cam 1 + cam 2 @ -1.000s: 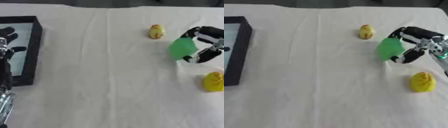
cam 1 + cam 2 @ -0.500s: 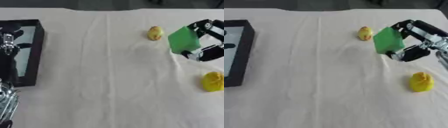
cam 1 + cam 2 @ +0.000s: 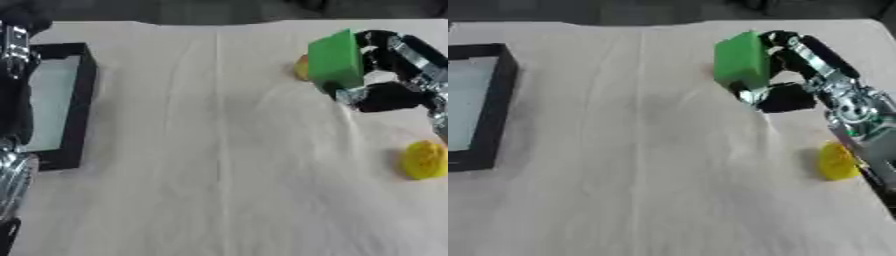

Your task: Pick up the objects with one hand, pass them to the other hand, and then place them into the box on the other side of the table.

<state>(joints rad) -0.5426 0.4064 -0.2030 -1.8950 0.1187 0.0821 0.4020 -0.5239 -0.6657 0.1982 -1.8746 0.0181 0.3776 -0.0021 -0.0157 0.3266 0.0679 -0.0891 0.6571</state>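
Observation:
My right hand (image 3: 794, 75) is shut on a green block (image 3: 739, 59), holding it above the white cloth at the upper right. A small yellow-orange object (image 3: 302, 67) lies partly hidden behind the block in the left eye view. Near the right edge a yellow toy (image 3: 425, 159) sits on the cloth. The black box (image 3: 61, 102) with a pale floor stands at the left side. My left arm and hand (image 3: 12, 50) rise along the left edge over the box; I cannot see how the fingers stand.
A white cloth (image 3: 210, 165) with soft creases covers the table. The dark far edge of the table runs along the top of the views.
My right hand has lifted the green block up and toward the far side, so it now covers part of the small yellow-orange object. The left arm has shifted a little along the left edge.

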